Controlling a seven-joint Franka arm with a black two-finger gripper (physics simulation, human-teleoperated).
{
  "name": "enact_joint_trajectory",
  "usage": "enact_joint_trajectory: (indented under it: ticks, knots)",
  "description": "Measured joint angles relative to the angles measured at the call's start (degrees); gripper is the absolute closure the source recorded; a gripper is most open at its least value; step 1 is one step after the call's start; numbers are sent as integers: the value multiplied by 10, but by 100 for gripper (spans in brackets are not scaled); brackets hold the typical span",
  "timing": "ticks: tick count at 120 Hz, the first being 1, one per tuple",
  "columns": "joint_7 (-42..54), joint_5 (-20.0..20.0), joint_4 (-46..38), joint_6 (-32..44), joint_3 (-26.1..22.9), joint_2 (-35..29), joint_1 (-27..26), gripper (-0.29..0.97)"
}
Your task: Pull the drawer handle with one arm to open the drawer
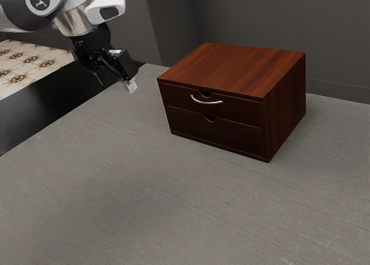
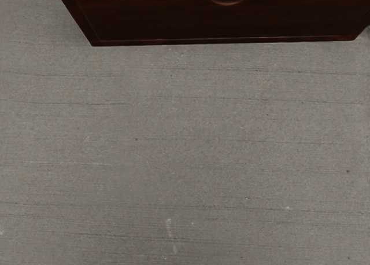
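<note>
On the grey surface (image 1: 144,190) stands a dark red-brown cabinet (image 1: 243,68) with two drawers stacked in its front. The upper drawer (image 1: 231,106) carries a curved silver handle (image 1: 206,100) just below the cabinet's top edge, and this drawer sits flush with the cabinet's front, shut. The lower drawer (image 1: 231,132) below it is flush too. Off from the cabinet's front, well apart and about level with its top, the arm's black pincer (image 1: 115,81) hangs in the air, its fingers spread with nothing between them. From the hand's camera, the cabinet's base (image 2: 219,16) lies beyond a stretch of bare surface (image 2: 185,161).
</note>
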Motion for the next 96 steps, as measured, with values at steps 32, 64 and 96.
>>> enact_joint_trajectory:
  ticks: [32,64,96]
  knots:
    - [6,0,6,3,0,-4,11,2]
    - [9,-1,56,-18,-14,-50,53,2]
    - [-167,-36,58,-37,-16,-48,21,2]
